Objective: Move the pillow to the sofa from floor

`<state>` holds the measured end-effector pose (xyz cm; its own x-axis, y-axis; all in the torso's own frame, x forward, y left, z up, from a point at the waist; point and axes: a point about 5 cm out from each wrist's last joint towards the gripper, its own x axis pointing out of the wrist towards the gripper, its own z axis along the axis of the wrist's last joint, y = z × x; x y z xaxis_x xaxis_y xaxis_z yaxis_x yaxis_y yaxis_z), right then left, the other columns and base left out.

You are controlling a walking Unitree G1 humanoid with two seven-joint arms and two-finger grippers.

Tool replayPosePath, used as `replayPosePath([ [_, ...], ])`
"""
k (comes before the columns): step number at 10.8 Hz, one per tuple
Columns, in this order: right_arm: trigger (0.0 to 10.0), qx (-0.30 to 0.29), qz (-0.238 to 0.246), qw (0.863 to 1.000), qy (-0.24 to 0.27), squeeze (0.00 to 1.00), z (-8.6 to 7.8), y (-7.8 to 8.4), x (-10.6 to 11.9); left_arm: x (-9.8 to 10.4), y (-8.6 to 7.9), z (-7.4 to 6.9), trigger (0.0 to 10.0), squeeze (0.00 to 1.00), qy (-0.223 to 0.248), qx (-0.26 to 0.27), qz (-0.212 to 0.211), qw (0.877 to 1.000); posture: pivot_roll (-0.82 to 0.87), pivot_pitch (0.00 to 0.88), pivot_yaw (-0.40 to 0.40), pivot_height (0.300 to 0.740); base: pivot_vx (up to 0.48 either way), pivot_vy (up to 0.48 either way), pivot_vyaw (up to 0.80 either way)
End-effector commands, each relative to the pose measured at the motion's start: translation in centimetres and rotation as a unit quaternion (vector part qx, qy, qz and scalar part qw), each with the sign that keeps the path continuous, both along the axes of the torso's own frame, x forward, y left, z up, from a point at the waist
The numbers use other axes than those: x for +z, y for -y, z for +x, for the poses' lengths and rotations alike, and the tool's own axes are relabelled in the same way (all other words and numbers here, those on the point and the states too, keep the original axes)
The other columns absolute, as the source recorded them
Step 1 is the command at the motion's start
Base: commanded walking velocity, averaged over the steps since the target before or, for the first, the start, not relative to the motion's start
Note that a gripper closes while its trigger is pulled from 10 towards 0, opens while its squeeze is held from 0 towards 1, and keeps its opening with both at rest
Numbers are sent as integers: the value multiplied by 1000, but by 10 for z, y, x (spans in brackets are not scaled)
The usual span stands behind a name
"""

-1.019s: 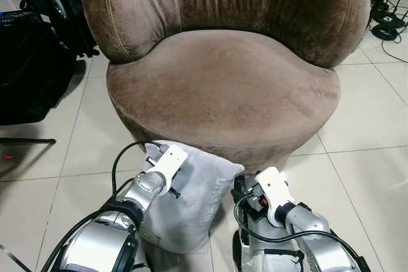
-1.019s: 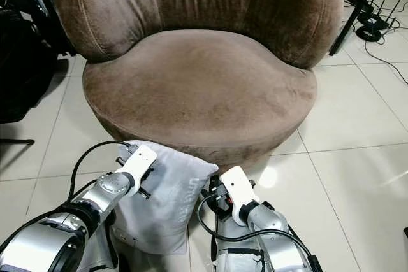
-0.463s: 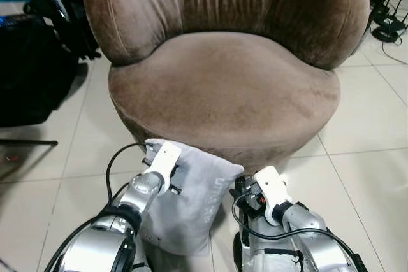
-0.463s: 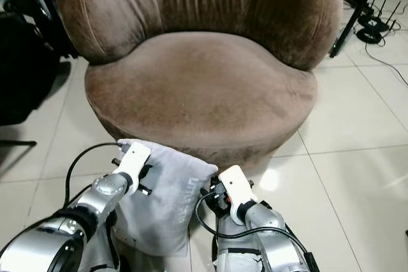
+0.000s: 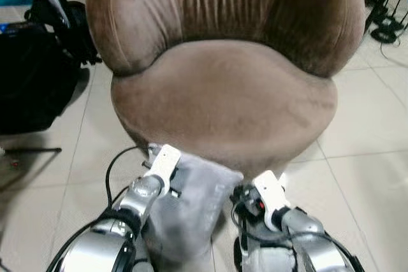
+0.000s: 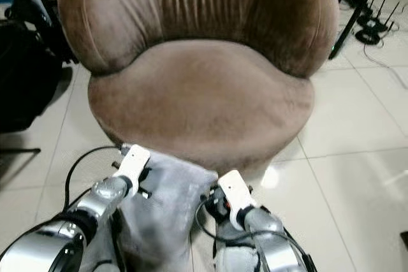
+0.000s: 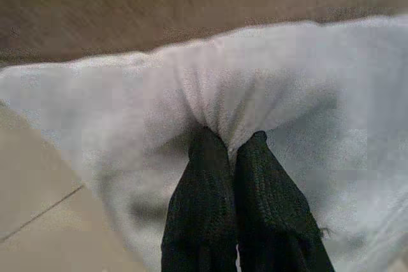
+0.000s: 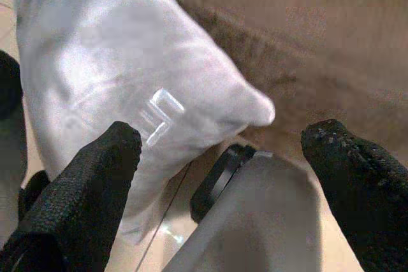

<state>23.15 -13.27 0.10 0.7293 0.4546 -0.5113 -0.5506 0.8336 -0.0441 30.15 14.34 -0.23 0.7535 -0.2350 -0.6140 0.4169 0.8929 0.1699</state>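
Pinching pillow [image 7: 127, 119], left end effector [image 7: 229, 141] closed.

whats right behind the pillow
The brown sofa's front base stands directly behind the grey pillow, which the left pincer pinches. The pillow covers whether they touch, and the floor beneath.

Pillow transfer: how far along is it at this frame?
Done: the left gripper has pinched the grey pillow by its top edge. In hand: the pillow hangs low against the front of the brown sofa, not yet on the seat. The right gripper is open beside its corner. Left: raise it onto the seat and release.
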Motion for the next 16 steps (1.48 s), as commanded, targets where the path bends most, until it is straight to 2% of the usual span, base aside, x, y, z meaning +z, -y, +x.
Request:
replayPosePath([
  [1,10000,1,-4,1000,-8,0,-3,2,-3,10,2,8,10000,0,31,1,-8,999,-211,110,-13,588,0,0,0],
  [11,10000,-2,-11,1000,-9,0,-2,5,-6,11,9,9,10000,0,38,-9,-11,999,-210,106,-13,740,0,0,0],
  [16,10000,-1,-2,1000,-4,0,1,4,-5,10,8,8,10000,0,37,-7,-10,999,-205,95,-14,740,0,0,0],
])
